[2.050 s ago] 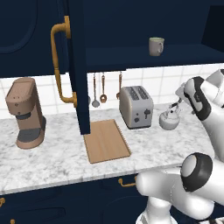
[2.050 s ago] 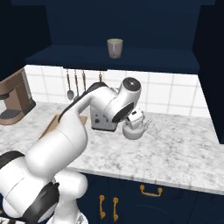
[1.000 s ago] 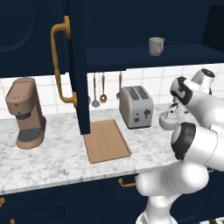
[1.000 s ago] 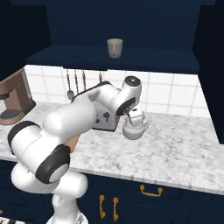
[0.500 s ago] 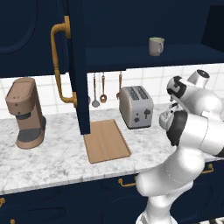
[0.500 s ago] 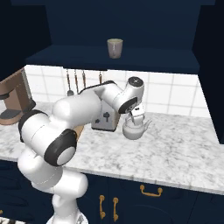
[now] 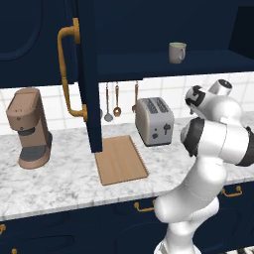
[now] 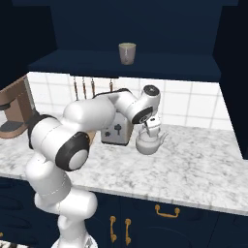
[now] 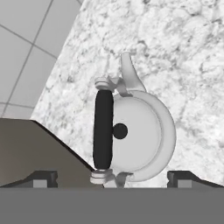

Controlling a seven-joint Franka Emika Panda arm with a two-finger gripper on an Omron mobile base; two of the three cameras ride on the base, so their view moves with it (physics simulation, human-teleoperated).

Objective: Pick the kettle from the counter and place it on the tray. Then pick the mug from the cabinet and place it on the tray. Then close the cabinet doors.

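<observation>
Directly below the wide-apart jaws sits the kettle on the worktop; best centre over its dark handle before descending to close.

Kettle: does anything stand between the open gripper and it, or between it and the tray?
Nothing visible separates the gripper from the kettle: the open fingers hang directly above its dark handle. On the way to the tray, the toaster stands on the counter between them, so the kettle likely needs lifting over or around it.
</observation>
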